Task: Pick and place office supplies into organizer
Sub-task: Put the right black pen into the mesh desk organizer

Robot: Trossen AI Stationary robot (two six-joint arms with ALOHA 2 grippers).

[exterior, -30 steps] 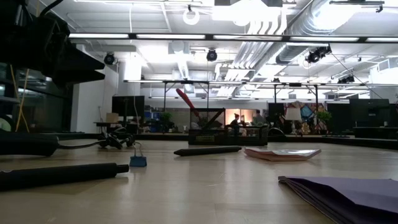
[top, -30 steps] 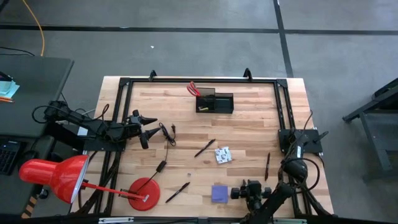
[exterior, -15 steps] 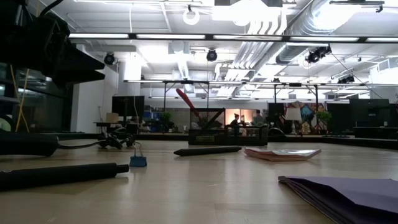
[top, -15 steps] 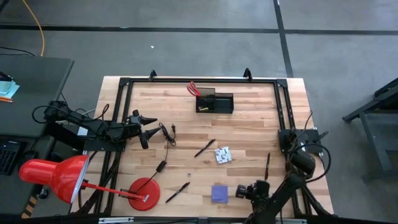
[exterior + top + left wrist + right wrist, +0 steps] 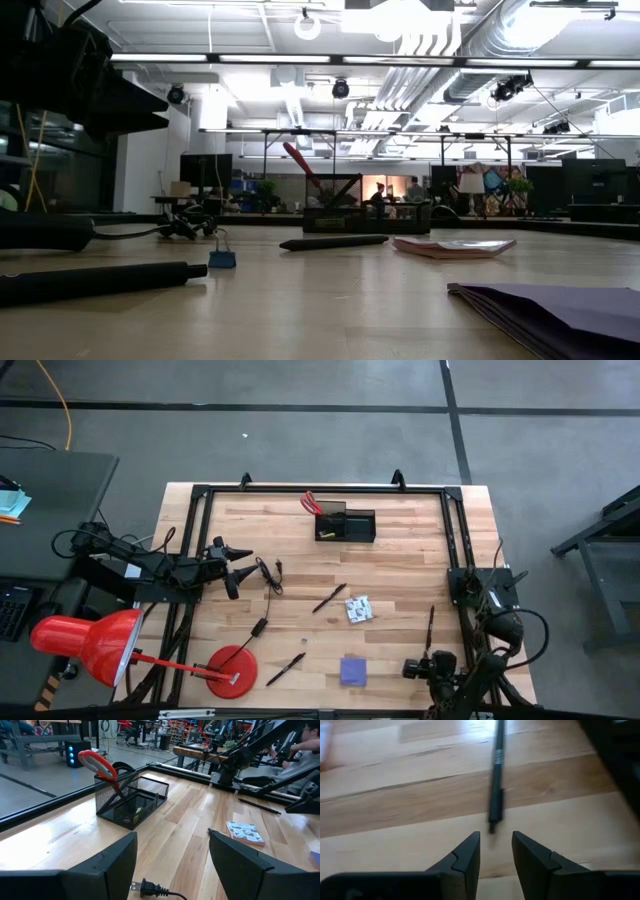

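The right gripper (image 5: 495, 851) hangs empty, fingers slightly parted, just short of a black pen (image 5: 496, 775). The left gripper (image 5: 240, 557), spread wide and empty, waits at the bench (image 5: 400, 570) edge.

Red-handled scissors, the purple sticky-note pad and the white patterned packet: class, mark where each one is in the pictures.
red-handled scissors (image 5: 99, 764): left wrist view, on the red handle loop above the organizer.
purple sticky-note pad (image 5: 352, 671): high view, centre of its top sheet.
white patterned packet (image 5: 359, 609): high view, middle of the packet.

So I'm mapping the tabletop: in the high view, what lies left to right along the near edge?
Lamp base → pen → purple pad → right tool.
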